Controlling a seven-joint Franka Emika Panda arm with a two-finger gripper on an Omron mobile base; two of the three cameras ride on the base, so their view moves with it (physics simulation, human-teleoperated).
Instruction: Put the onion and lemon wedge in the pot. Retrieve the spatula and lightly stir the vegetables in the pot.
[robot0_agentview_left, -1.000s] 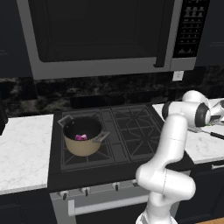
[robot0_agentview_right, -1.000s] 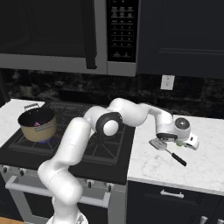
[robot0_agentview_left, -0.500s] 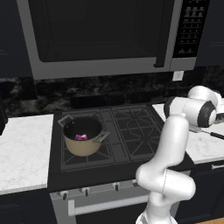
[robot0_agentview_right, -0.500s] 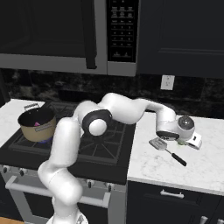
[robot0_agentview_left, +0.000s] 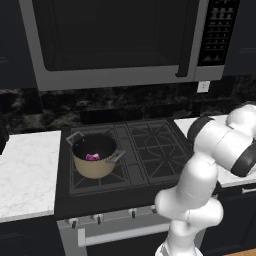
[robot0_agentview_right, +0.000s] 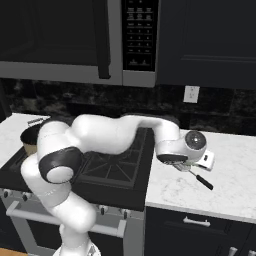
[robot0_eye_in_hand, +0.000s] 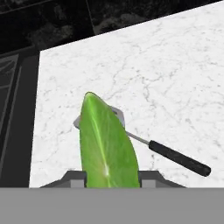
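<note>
In the hand view the jaws were clenched on the lemon wedge (robot0_eye_in_hand: 107, 144), a bright green sliver that rose between the two dark fingertips (robot0_eye_in_hand: 74, 178) and hid most of them. Just past the wedge lay the spatula (robot0_eye_in_hand: 175, 156) on the white marble surface (robot0_eye_in_hand: 175, 74); its silver head was largely covered by the wedge, with only the thin neck and black handle running clear to one side.

From the right base view the arm reached low across the stove, elbow bent, with the gripper (robot0_agentview_right: 184, 165) pointed down over the surface right of the cooktop. The wedge itself could not be made out there, and the arm hid most of the pot.

In the left base view the arm's wrist ran off the right edge. Farther back on the stove's left burner stood the pot (robot0_agentview_left: 95, 156), with the onion (robot0_agentview_left: 92, 157) inside it.
</note>
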